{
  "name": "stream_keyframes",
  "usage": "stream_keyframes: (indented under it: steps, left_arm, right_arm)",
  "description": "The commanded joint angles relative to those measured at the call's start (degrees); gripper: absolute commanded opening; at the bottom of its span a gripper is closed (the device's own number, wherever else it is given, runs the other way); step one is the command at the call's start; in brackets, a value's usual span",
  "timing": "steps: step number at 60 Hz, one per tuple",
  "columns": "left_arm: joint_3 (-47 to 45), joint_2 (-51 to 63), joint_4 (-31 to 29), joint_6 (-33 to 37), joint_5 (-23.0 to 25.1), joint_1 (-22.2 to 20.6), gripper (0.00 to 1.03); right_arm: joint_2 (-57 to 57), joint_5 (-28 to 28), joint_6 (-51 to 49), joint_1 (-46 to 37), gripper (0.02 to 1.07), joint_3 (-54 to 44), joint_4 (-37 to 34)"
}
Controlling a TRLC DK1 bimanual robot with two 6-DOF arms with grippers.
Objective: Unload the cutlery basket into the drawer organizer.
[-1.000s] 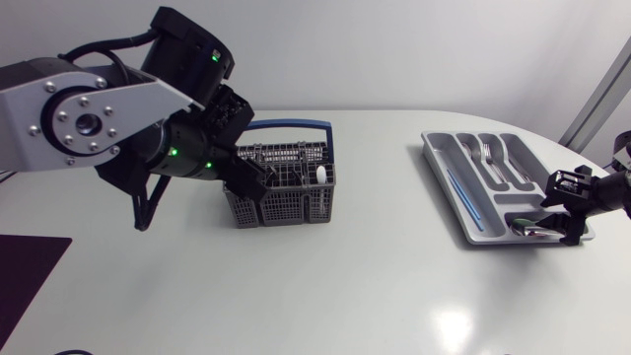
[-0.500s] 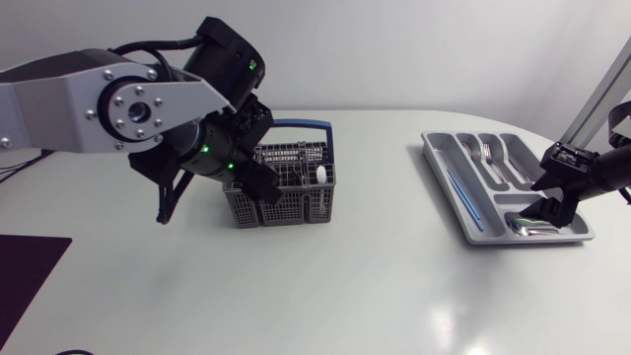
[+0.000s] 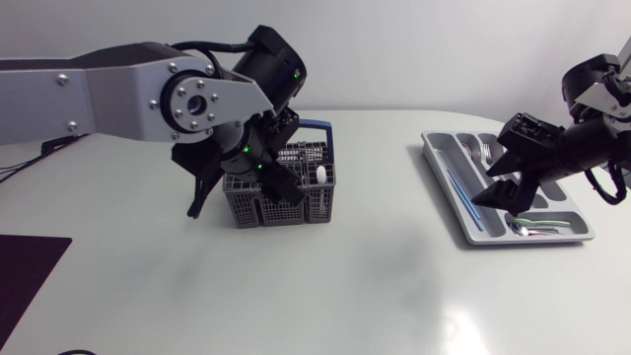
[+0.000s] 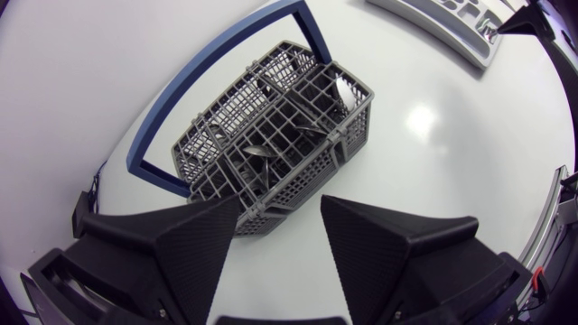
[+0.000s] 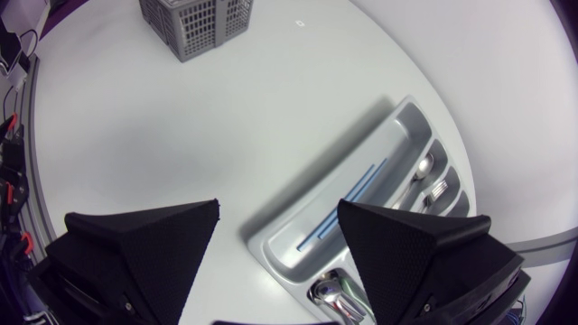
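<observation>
The table (image 3: 345, 296) is a plain white top with a soft sheen and a rounded edge on the right, and a bright glare spot (image 3: 458, 320) sits on it toward 5 o'clock. The grey mesh basket (image 3: 296, 205) stands upright at about 10 o'clock from the table's middle, its blue handle (image 3: 308, 125) tipped back to the 12 o'clock side. Cutlery is in it: a white-tipped piece (image 3: 320, 177) stands in a compartment on its 3 o'clock side, and the left wrist view shows metal pieces (image 4: 262, 158) lying among the dividers, too tangled to tell apart. The left gripper (image 4: 282, 212) hangs over the basket's 9 o'clock end, fingers spread wide with nothing between them; from its own camera the basket lies just ahead of the fingertips, untouched. The grey organizer (image 3: 449, 170) lies well apart from the basket, at about 2 o'clock, set at a slant. Forks (image 3: 490, 154) lie in its middle slots, a thin blue strip (image 3: 463, 192) runs along the long slot on its 9 o'clock side, and a spoon (image 3: 537, 228) rests in the cross slot at its 6 o'clock end. The right gripper (image 3: 500, 182) hangs above the organizer's 9 o'clock part, its fingers likewise wide apart and empty; its wrist view looks down on the organizer between and ahead of the fingers, with the basket far ahead across bare white table.
</observation>
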Motion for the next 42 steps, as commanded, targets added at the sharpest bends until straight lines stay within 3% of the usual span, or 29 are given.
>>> stream_keyframes:
  steps: [1,26,42]
  left_arm:
    - [2.1,1.8,-0.5,-1.3,-1.3,0.2,0.6]
    - [1.9,4.5,0.4,-1.1,-1.7,2.9,0.59]
    - [-0.1,4.4,3.8,0.4,-1.4,4.2,0.59]
  right_arm:
    - [-3.2,0.2,5.5,3.9,0.97,-2.2,-0.9]
    - [-10.3,1.4,22.7,22.7,0.97,-3.5,-1.6]
    - [-10.0,3.7,26.9,28.0,0.97,-6.3,2.8]
